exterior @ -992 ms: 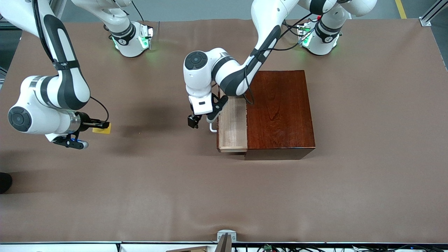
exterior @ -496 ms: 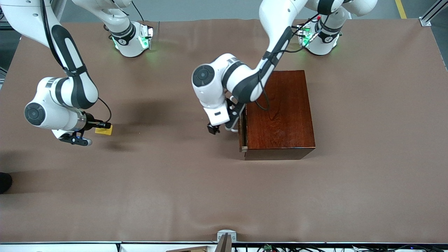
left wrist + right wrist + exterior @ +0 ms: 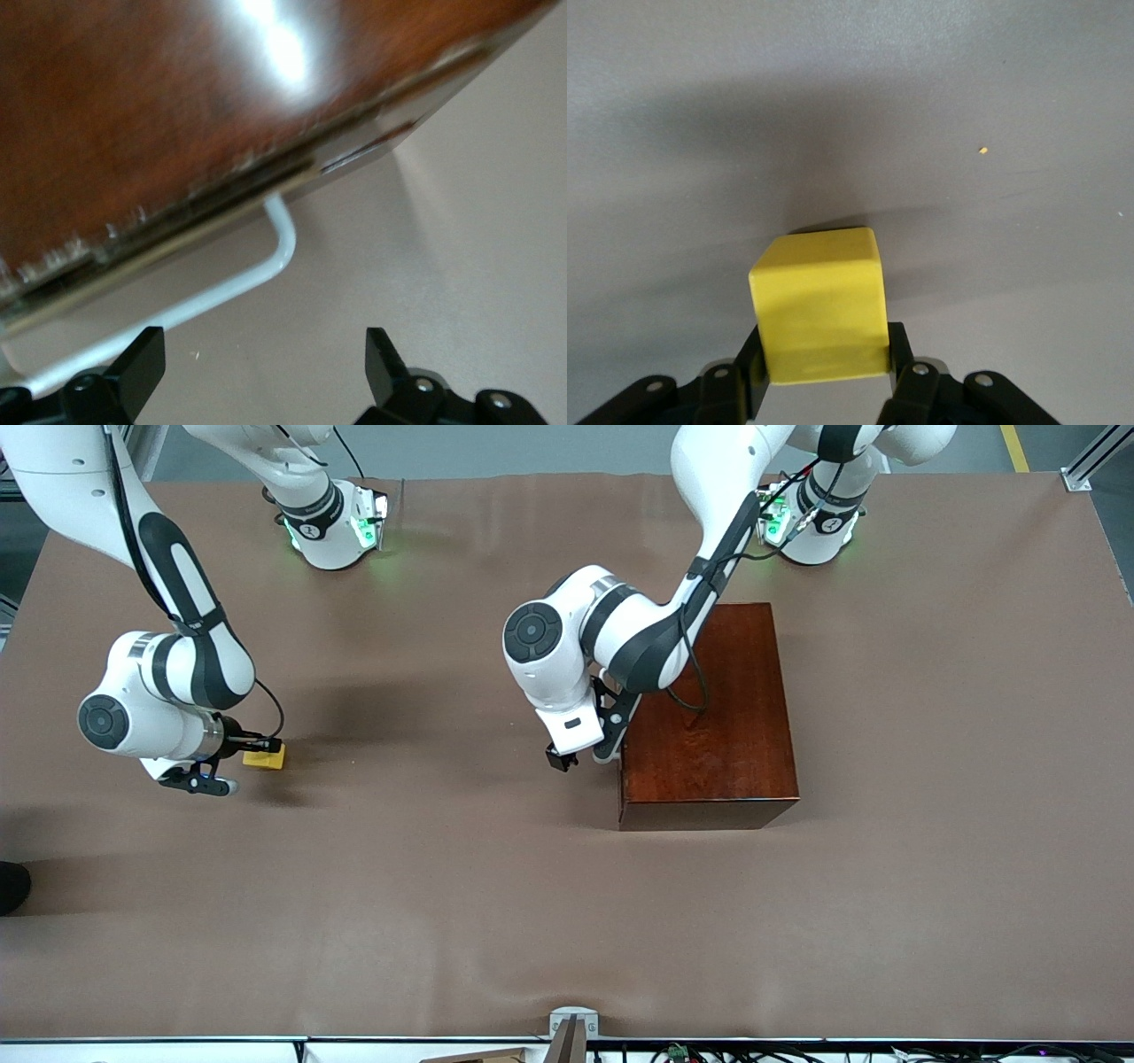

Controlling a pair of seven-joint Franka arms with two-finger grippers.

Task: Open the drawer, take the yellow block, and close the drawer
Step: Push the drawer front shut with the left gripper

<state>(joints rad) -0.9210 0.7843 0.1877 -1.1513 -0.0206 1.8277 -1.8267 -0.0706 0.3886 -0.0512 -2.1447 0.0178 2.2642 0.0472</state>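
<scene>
Evidently the closing step is all but done: the drawer (image 3: pixel 620 766) sits flush in the dark reddish-brown box (image 3: pixel 709 708), with none of its pale inside showing in the front view. Its white handle (image 3: pixel 266 266) stands out from the drawer front, and the left hand (image 3: pixel 580 755) hangs just in front of it, fingers (image 3: pixel 142 359) spread apart with nothing between them (the handle lies ahead of the fingertips, not inside their span, as far as the left wrist view shows).

The yellow block (image 3: pixel 266 757) is out of the drawer and well away from the box, toward the right arm's end of the tabletop (image 3: pixel 567 921). The right hand (image 3: pixel 257 746) is clamped on it; the right wrist view shows the cube (image 3: pixel 819 305) pinched between the two dark fingers (image 3: pixel 908 367). Whether the block rests on the brown surface or is held just above it cannot be told for certain, though its shadow lies close under it.

By the look of things, little of the task is left. The next move probably calls only for the left arm to draw clear of the handle without snagging it, and for the right arm to let go of the block on the tabletop.
</scene>
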